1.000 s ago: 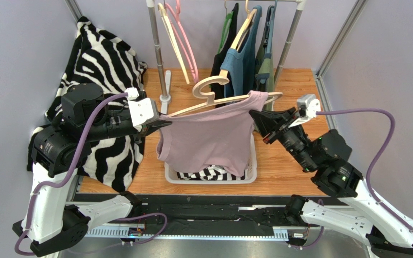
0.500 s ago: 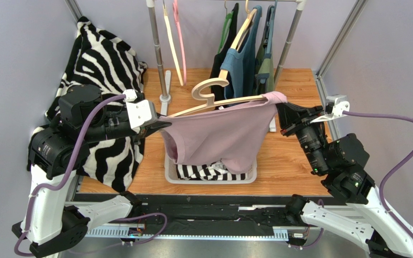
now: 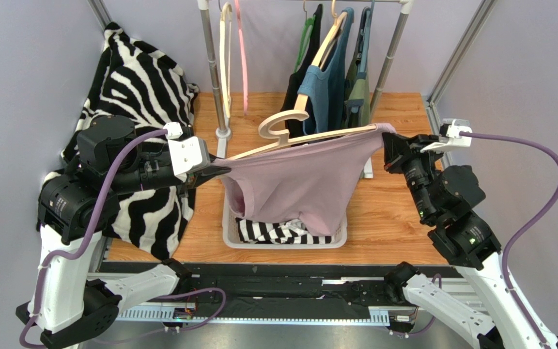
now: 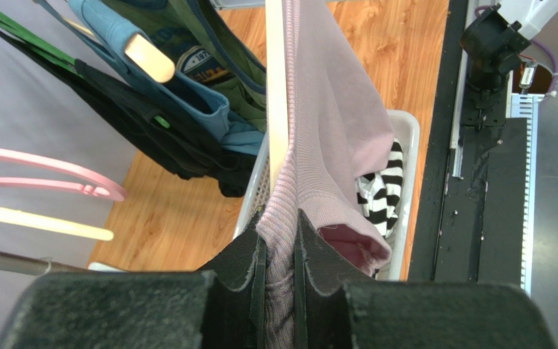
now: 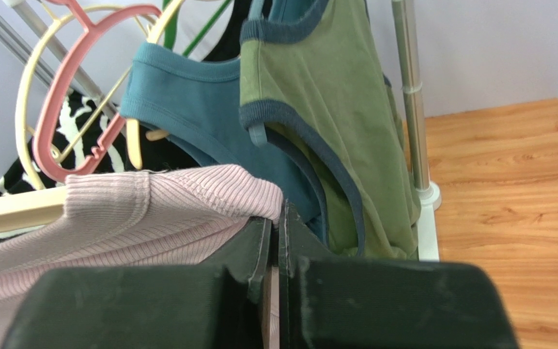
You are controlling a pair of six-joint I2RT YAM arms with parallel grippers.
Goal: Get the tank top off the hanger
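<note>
The pink tank top (image 3: 300, 182) hangs on the wooden hanger (image 3: 289, 132) above the white basket (image 3: 282, 245), stretched between both arms. The left gripper (image 4: 280, 243) pinches one shoulder; the right gripper (image 5: 275, 222) is clamped on the other

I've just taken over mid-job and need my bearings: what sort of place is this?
Probably a lab test cell dressed as a closet corner: a clothes rail with hung tops, a laundry basket on a wooden table, plain walls around.
</note>
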